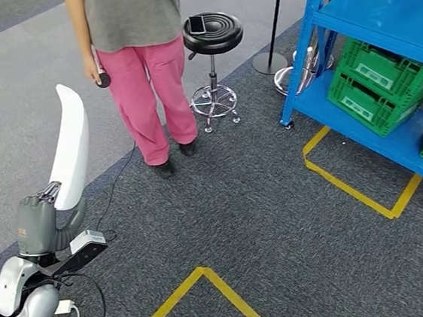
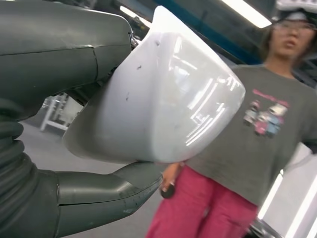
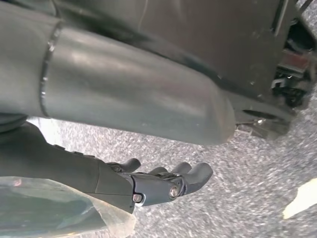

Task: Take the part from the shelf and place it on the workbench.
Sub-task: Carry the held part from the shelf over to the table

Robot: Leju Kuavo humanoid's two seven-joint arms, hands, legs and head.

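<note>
Nearest us, our left hand (image 1: 39,222) gripped the white part (image 1: 71,143) by its lower end, thumb on one side and fingers on the other, so the curved shell stood upright above the wrist. We judged that hold deliberate: carried tall and close to the body, the part stayed off the floor and away from anything nearby. The left wrist view showed the same clamp from behind, the glossy part (image 2: 160,94) wedged between the grey thumb (image 2: 108,191) and the upper fingers.

Our right hand (image 3: 164,183) hung low over the grey carpet (image 3: 242,198), fingers loosely curled and apart with nothing in them, which suited an arm left idle while the other carried.

Further out, yellow tape (image 1: 211,280) marked a corner on the floor. Beyond it a person (image 1: 143,75) in pink trousers stood beside a black stool (image 1: 213,33). Off to the right stood the blue shelf (image 1: 377,16) with green crates (image 1: 381,84). No workbench was visible, so we reckoned the placing step lay ahead.
</note>
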